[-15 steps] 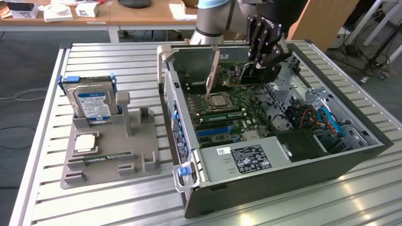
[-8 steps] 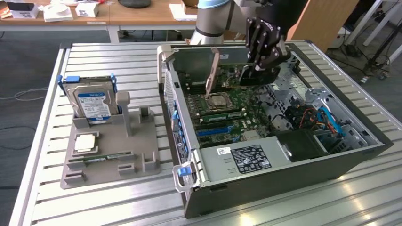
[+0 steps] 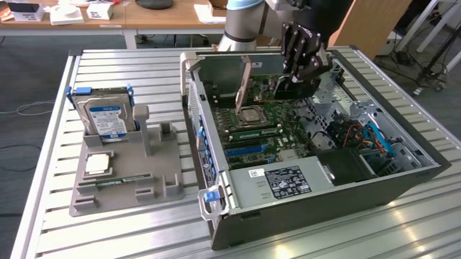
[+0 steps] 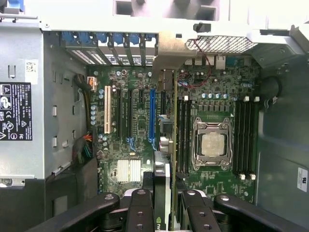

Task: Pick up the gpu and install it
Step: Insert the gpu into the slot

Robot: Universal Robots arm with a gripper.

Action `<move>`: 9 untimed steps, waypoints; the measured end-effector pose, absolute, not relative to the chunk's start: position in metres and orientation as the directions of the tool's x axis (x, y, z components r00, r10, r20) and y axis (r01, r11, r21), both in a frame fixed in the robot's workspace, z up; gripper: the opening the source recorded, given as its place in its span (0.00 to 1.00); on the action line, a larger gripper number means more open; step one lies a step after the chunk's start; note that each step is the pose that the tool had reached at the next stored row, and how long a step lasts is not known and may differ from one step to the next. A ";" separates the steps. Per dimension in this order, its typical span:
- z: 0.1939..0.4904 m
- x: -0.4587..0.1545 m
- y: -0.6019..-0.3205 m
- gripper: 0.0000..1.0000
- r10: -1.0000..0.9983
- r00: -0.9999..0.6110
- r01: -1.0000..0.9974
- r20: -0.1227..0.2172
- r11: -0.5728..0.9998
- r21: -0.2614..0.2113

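Tool [image 4: 164, 187] apparently clamped on gpu [image 4: 162, 162].

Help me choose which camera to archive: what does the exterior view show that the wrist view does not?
Exterior view only: the robot arm, the slatted table, and the grey parts holder with the hard drive standing in it.
Wrist view only: the white expansion slot seen from above, and the green logo on the edge of the gpu.
Both: the claw closed on the gpu over the motherboard, the CPU socket, and the power supply's black label.
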State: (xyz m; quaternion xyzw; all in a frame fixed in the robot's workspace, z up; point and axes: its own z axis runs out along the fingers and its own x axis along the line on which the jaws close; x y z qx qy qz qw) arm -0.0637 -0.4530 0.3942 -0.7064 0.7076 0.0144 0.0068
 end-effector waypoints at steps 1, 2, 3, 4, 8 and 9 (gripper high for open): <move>0.394 -0.064 -0.453 0.27 -1.000 -0.002 -1.000 -0.030 0.001 0.011; 0.393 -0.064 -0.453 0.27 -1.000 -0.002 -1.000 -0.030 0.001 0.011; 0.393 -0.064 -0.453 0.27 -1.000 -0.002 -1.000 -0.030 0.001 0.011; 0.393 -0.064 -0.453 0.27 -1.000 -0.002 -1.000 -0.030 0.001 0.011; 0.391 -0.064 -0.453 0.27 -1.000 -0.002 -1.000 -0.030 0.001 0.011; 0.391 -0.064 -0.453 0.27 -1.000 -0.002 -1.000 -0.030 0.001 0.011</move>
